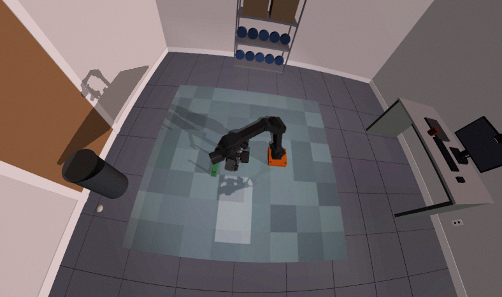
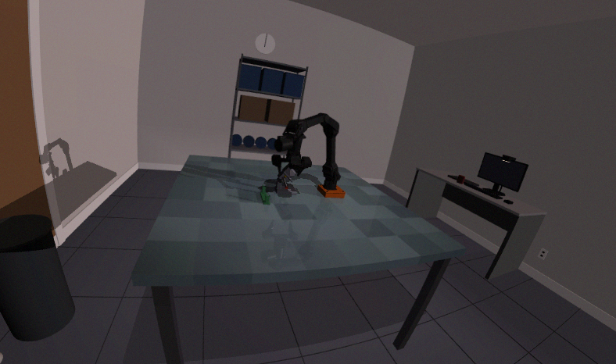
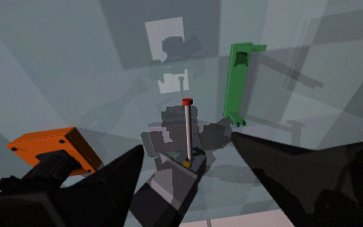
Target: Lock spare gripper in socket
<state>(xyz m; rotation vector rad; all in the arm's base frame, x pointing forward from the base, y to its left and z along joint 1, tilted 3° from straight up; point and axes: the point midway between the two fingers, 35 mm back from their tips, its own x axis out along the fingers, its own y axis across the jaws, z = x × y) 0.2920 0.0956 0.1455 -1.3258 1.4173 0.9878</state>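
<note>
The surface (image 2: 220,235) carries the arm (image 2: 321,130), which rises from its orange base (image 2: 331,191), bends over and reaches down toward the work. The green piece (image 3: 237,83) stands just beside the mount. The pincer (image 3: 187,168) hangs over that grey block with fingers spread wide — one to each side, holding nothing. The pin (image 3: 188,129), red-capped, stands upright between the fingertips, its foot at the block's top — whether seated in the block cannot be told.

dim room, hard shadows on wall and table, edges bowed by lens.
</note>
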